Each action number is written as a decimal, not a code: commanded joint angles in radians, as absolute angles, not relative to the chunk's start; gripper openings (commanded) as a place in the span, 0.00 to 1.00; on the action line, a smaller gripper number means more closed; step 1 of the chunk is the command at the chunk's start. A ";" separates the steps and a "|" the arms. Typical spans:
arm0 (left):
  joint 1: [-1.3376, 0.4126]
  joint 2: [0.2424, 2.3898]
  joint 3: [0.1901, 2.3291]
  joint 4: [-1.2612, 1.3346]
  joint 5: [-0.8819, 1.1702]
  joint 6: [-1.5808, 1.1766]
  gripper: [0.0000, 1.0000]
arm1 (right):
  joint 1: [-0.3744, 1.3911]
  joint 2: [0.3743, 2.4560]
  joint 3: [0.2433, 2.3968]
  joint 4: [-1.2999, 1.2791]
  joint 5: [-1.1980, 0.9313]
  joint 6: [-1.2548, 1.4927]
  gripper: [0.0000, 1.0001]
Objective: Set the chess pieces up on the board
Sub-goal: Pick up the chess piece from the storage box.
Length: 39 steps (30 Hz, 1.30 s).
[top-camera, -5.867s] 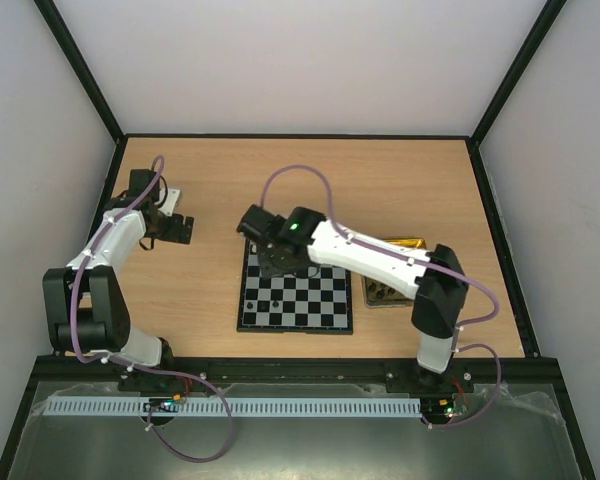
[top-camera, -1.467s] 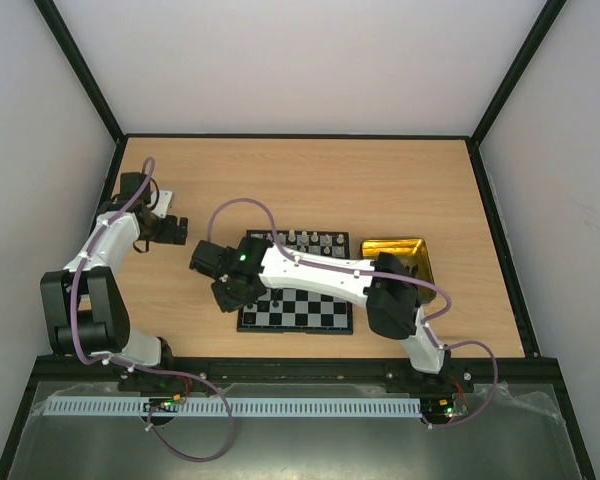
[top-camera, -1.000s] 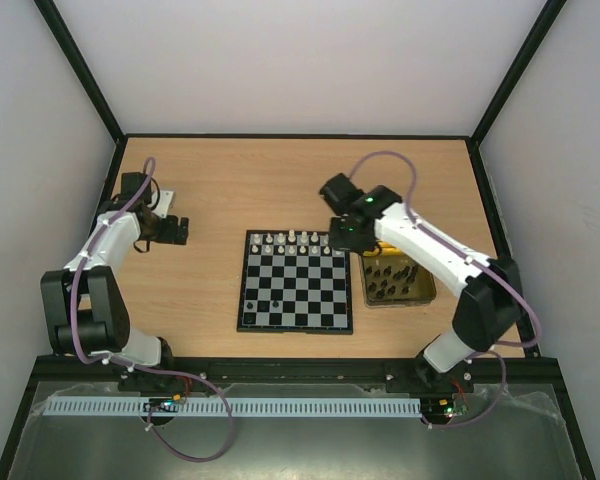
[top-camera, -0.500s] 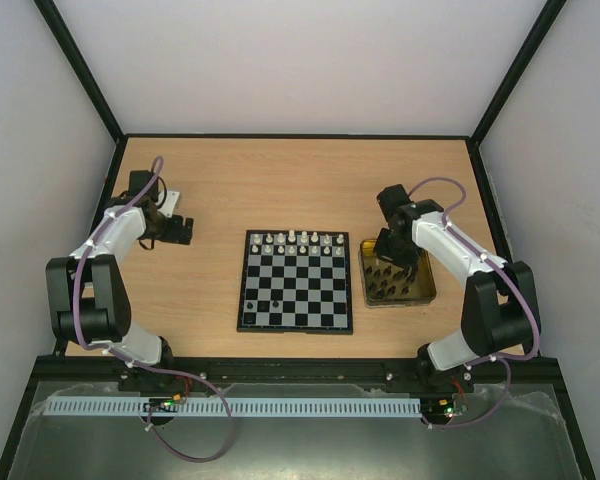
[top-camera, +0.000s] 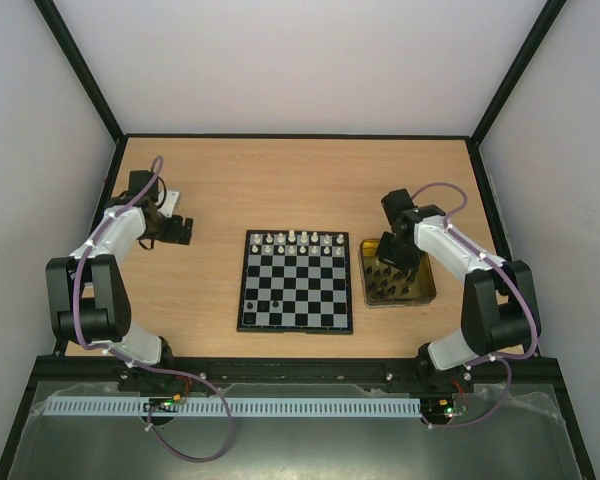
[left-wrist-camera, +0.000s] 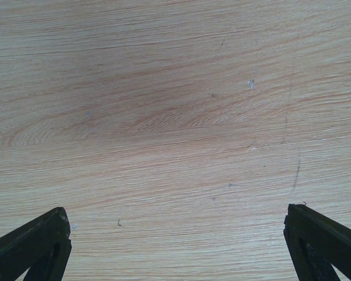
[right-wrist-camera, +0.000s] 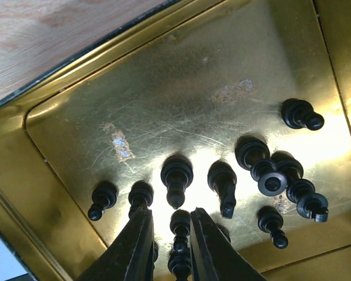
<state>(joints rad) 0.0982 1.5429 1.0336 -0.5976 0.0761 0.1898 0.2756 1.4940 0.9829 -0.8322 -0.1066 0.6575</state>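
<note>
The board (top-camera: pixel 295 300) lies mid-table with a row of white chess pieces (top-camera: pixel 300 240) along its far edge and two black ones (top-camera: pixel 263 298) near its front left. Several black chess pieces (right-wrist-camera: pixel 176 175) stand in a gold tray (right-wrist-camera: pixel 193 76). My right gripper (right-wrist-camera: pixel 169 212) reaches down into that tray (top-camera: pixel 427 290), its narrowly open fingers on either side of a small black piece (right-wrist-camera: pixel 180 225), with a gap showing on the left. My left gripper (left-wrist-camera: pixel 178 246) is wide open over bare wood at the table's far left (top-camera: pixel 175 230).
The tray sits just right of the board, its rim (right-wrist-camera: pixel 11 175) close beside my right fingers. More black pieces (right-wrist-camera: pixel 284 175) crowd the tray's right side. A small white object (top-camera: pixel 170 198) lies behind the left gripper. Black frame rails edge the table.
My right arm swung from the board's left side over to the tray and lowered into it, and its fingers narrowed around a black piece. The left arm stayed put.
</note>
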 commanded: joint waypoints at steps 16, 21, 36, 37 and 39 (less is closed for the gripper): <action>0.097 1.517 1.044 -0.621 0.057 0.181 0.99 | 0.251 1.527 0.918 -0.770 -0.117 0.641 0.17; 0.096 1.520 1.044 -0.619 0.057 0.180 0.99 | 0.252 1.533 0.916 -0.764 -0.117 0.613 0.16; 0.096 1.528 1.042 -0.611 0.052 0.176 0.99 | 0.250 1.559 0.928 -0.760 -0.113 0.609 0.02; 0.097 1.529 1.040 -0.610 0.053 0.177 0.99 | 0.249 1.557 0.933 -0.764 -0.110 0.609 0.02; 0.096 1.533 1.043 -0.609 0.054 0.178 0.99 | 0.250 1.554 0.946 -0.773 -0.104 0.608 0.02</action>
<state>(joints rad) 0.0982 1.5387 1.0336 -0.5972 0.0616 0.1871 0.2546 1.5349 0.9234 -0.7559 -0.1272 0.6132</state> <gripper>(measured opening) 0.993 0.037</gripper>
